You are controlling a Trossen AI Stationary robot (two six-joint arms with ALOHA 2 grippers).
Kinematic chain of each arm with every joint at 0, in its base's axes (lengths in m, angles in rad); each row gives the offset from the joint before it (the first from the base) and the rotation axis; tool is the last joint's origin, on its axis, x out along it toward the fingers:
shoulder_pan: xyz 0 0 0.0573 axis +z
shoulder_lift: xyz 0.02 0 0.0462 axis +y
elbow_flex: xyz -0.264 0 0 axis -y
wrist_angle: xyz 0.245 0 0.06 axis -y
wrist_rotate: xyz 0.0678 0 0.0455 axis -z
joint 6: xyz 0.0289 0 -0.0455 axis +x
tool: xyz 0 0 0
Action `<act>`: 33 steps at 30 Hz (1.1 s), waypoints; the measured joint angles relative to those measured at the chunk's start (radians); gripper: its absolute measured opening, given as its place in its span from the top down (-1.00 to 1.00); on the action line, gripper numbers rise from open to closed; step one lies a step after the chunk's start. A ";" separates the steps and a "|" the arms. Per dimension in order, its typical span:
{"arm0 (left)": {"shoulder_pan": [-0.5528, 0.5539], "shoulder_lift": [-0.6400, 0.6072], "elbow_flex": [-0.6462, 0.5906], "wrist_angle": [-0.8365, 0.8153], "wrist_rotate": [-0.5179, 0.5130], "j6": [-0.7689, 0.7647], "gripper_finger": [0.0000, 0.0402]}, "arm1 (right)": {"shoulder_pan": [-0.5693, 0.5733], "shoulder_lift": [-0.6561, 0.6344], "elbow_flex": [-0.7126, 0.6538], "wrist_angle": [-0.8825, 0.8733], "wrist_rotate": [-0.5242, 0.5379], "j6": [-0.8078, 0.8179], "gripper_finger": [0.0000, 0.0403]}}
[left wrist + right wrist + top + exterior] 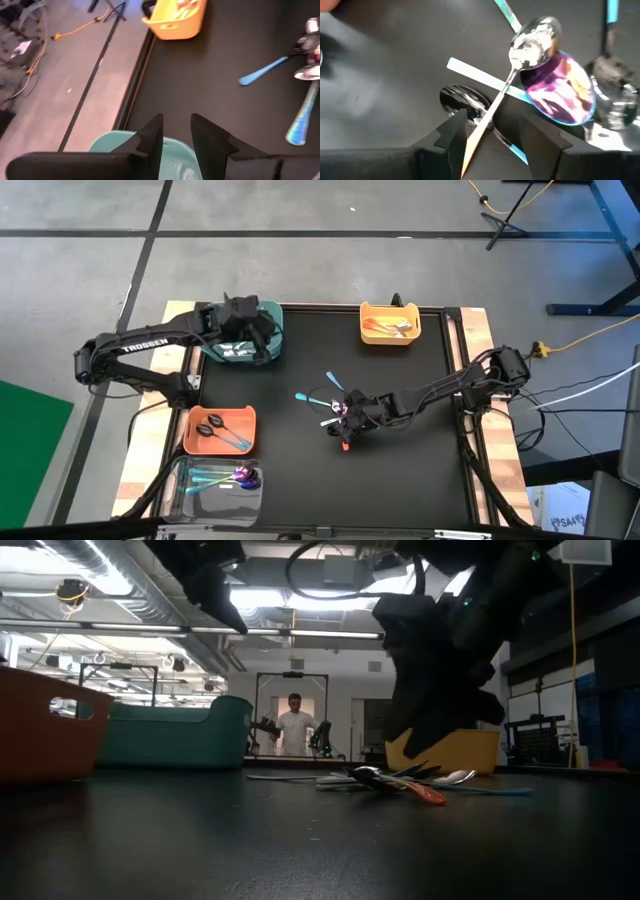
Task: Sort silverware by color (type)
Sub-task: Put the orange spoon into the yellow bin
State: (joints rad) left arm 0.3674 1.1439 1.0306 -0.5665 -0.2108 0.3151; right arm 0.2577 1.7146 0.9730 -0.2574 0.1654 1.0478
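A small pile of silverware [340, 412] lies on the black mat [400, 470] at the table's middle. It holds a silver spoon [535, 40], a purple-rainbow spoon [560, 95], a light-blue handle [470, 70] and a dark spoon bowl [462, 97]. My right gripper [497, 132] is open just above the pile. Its fingers stand on either side of the silver spoon's handle [482, 125], which looks orange near them. My left gripper [176, 132] is open with nothing between its fingers, above the teal bin [245, 340] at the far left.
A yellow bin [390, 323] with copper spoons stands at the far edge. An orange bin [220, 430] with dark spoons and a clear bin [215, 480] with teal and purple spoons stand near left. A person [295, 725] stands in the room behind.
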 joint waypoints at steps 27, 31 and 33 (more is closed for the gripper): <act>-0.155 0.000 0.000 0.003 -0.008 -0.001 0.53 | -0.002 0.053 0.000 0.048 0.044 0.165 0.19; -0.155 0.000 0.000 0.003 -0.008 -0.001 0.53 | -0.002 0.053 0.000 0.048 0.034 0.184 0.19; -0.155 0.000 0.000 0.003 -0.008 -0.001 0.53 | -0.002 0.061 0.000 0.054 0.033 0.186 0.19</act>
State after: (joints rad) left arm 0.2123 1.1439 1.0306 -0.5640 -0.2191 0.3138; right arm 0.2558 1.7758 0.9730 -0.2031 0.1986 1.2342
